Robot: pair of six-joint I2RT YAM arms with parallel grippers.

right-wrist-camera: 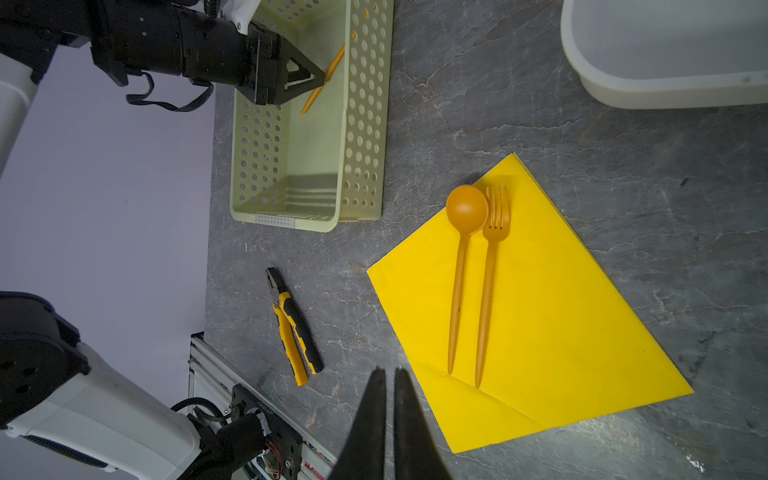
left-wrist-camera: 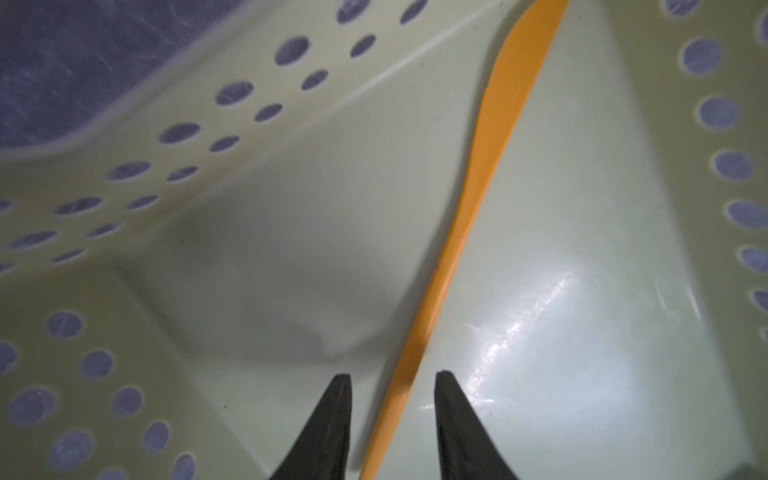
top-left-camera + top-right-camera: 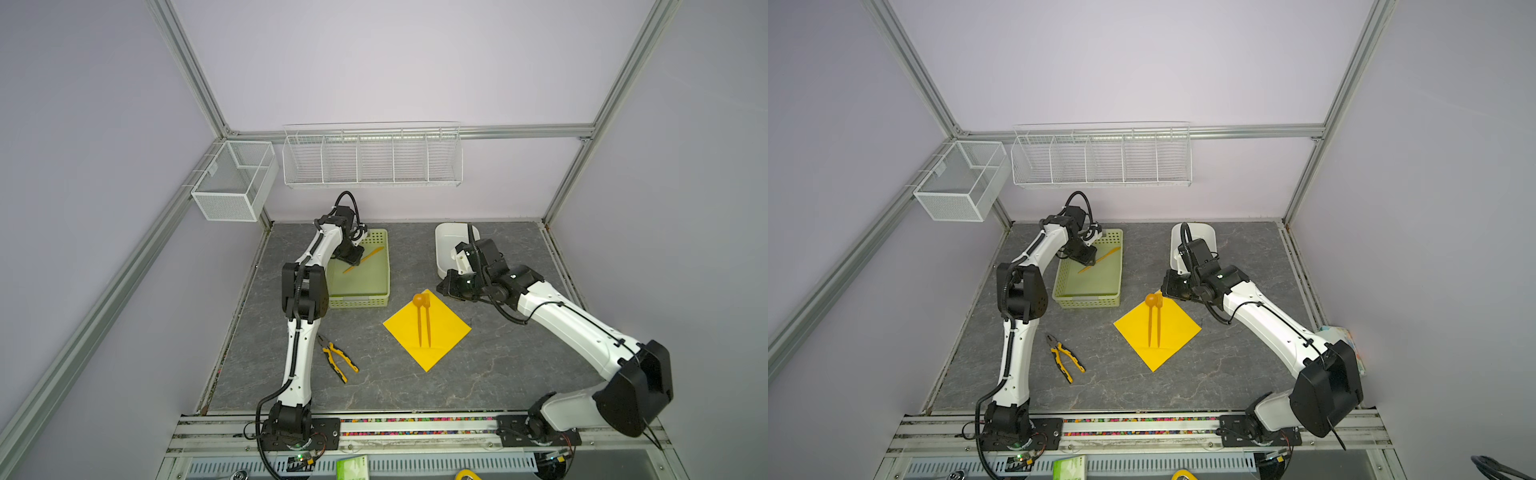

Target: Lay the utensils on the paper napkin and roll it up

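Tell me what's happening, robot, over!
Left pincer open, straddling orange knife in green basket. Right pincer shut, empty. Spoon and fork on yellow napkin. Pliers apart, nothing blocking.

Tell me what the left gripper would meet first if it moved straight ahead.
Probably the orange knife: it lies in the green basket, just ahead of the open left gripper; depth is unclear.
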